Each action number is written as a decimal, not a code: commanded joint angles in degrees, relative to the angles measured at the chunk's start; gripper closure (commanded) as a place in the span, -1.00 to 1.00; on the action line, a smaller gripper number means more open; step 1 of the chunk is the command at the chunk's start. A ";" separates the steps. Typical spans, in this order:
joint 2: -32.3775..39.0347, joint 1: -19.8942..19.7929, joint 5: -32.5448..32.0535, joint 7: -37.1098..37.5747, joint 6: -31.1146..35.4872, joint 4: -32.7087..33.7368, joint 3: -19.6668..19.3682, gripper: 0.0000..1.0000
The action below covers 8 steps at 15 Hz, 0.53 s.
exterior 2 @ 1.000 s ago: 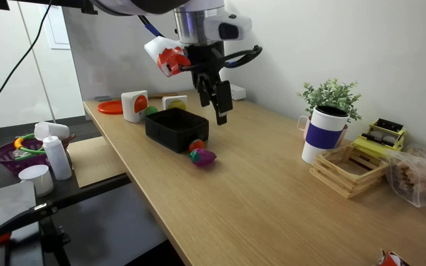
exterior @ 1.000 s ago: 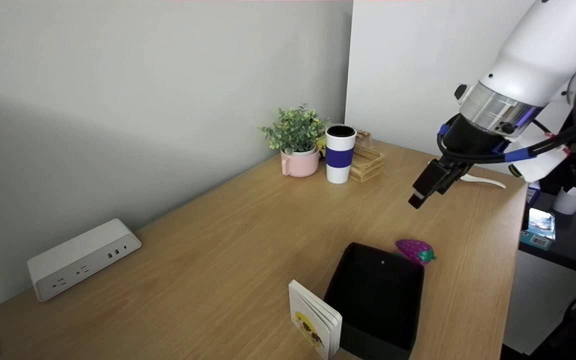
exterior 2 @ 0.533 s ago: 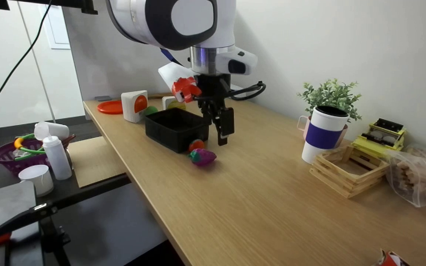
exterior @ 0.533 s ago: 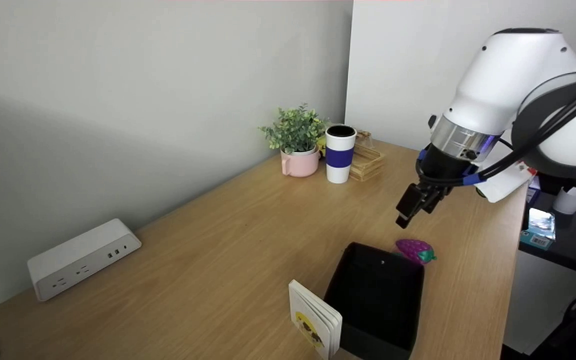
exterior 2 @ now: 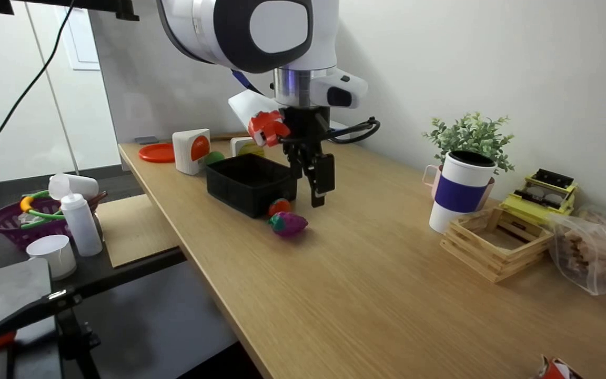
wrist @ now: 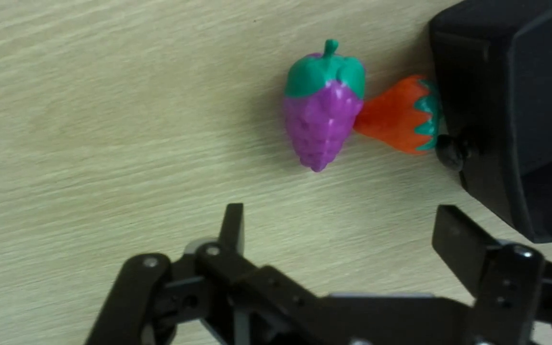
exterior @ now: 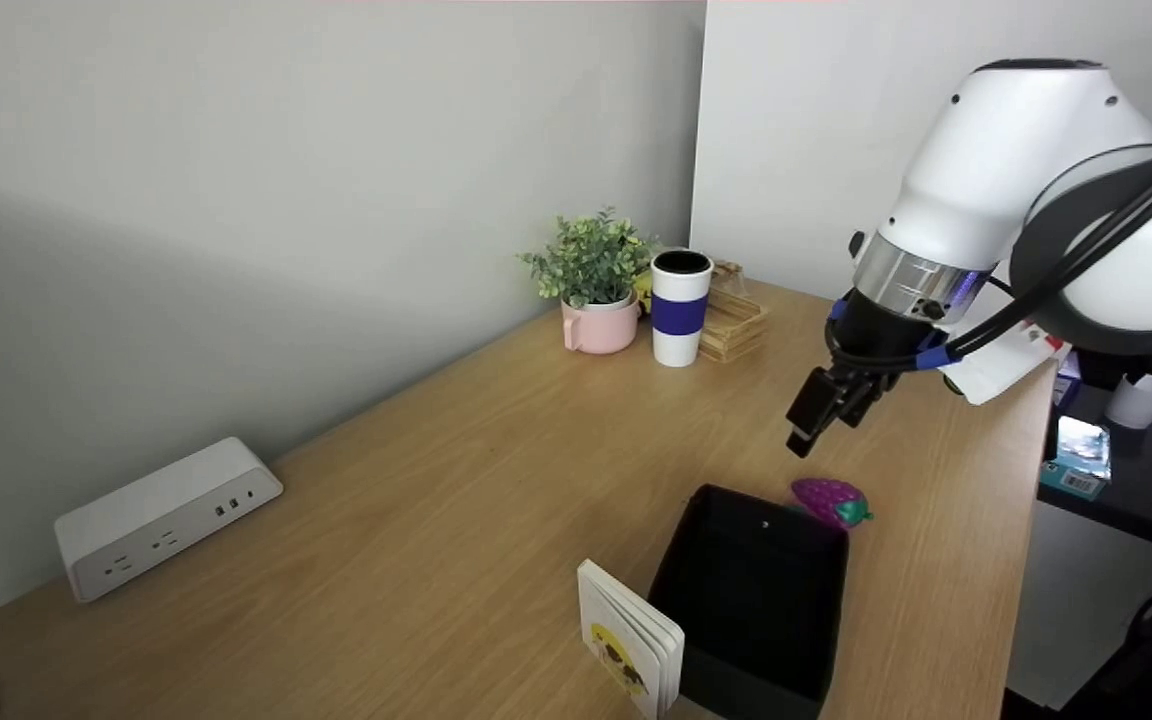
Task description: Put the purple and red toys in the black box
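- The end effector (exterior: pixel 823 433) has come down, in an exterior view, toward the purple toy (exterior: pixel 824 497) beside the black box (exterior: pixel 754 595).
- In an exterior view, the red toy (exterior 2: pixel 280 206) shows too.
- Wrist view: it lies between them; end effector spread wide, gripping nothing.

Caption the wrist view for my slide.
The open, empty tool, with a purple toy and a red toy lying on the wood-grain tabletop beside the black box.
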 commanded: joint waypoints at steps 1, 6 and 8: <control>0.86 1.03 2.02 -0.68 -1.20 0.93 -0.58 -1.00; 1.99 1.54 2.26 -0.31 -3.00 1.77 -0.64 -1.00; 2.61 1.64 2.30 -0.27 -3.47 2.16 -0.67 -1.00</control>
